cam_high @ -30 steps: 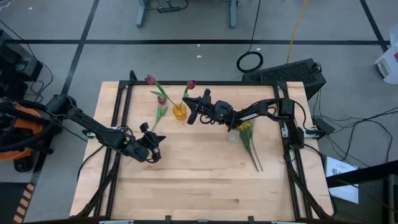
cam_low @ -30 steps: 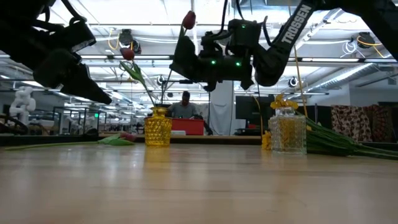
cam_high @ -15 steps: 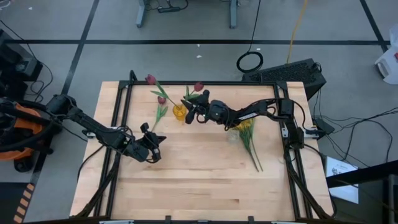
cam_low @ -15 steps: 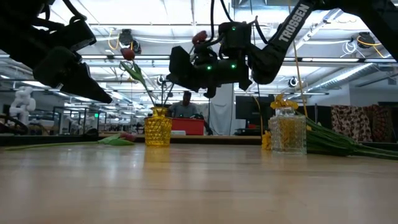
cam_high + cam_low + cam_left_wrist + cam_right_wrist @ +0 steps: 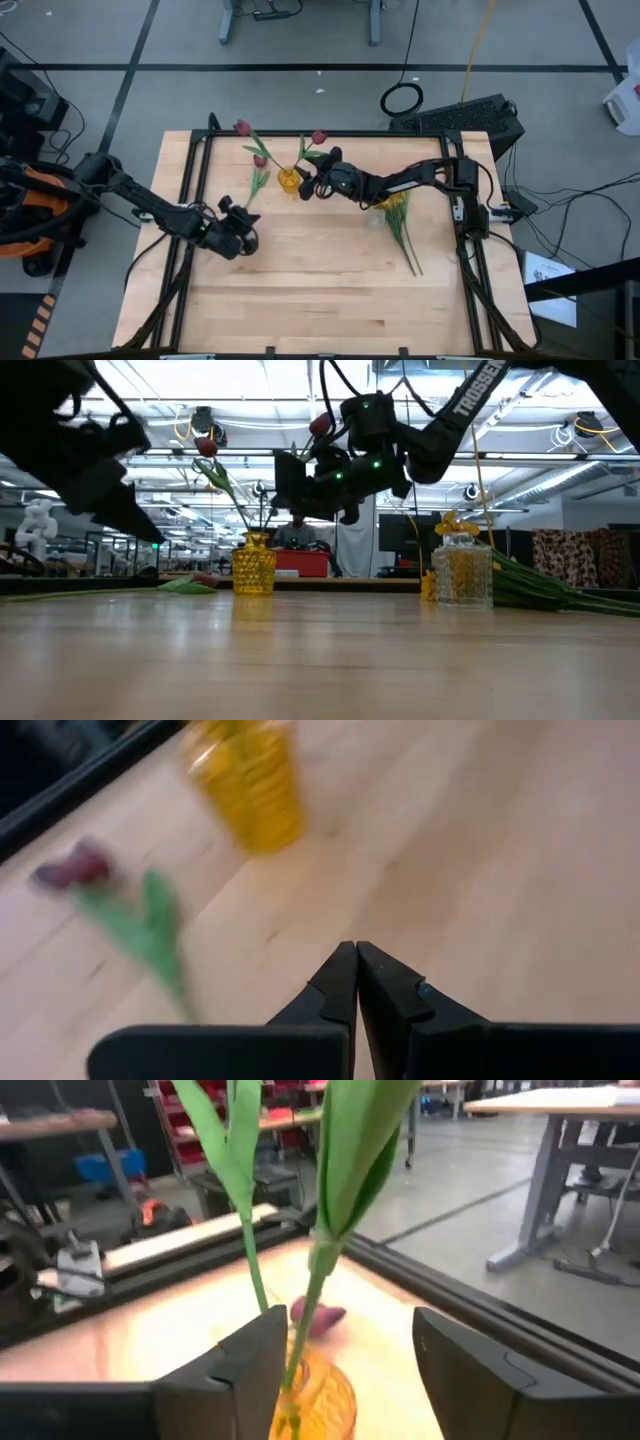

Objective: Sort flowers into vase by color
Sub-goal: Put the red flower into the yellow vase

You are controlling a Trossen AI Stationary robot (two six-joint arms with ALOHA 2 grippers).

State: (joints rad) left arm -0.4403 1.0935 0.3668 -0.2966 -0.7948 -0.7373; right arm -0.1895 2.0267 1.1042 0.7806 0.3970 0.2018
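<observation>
Clearly, the flowers are light, springy things: thin green stems bearing soft heads, so a grip belongs low on the stem, never on the bloom, and gentle enough not to kink it. Two dark-red tulips (image 5: pixel 318 138) are standing in the amber vase (image 5: pixel 289 180) toward the far side of the table (image 5: pixel 330 290), their stems leaning outward above its rim. A third red tulip (image 5: pixel 260 161) is lying flat just left of the vase, its stem easy to reach but flush with the wood, which I judge will make pinching awkward. To the right, the yellow flowers (image 5: pixel 400 215) are lying beside the clear vase (image 5: pixel 463 570), stems sprawling toward the near right. The right gripper (image 5: pixel 310 183) is hovering at the amber vase with its fingers (image 5: pixel 245 1360) spread wide either side of a tulip stem, gripping nothing. The left gripper (image 5: pixel 240 232) is moving near the left side with fingertips (image 5: pixel 340 982) pressed together, empty.
</observation>
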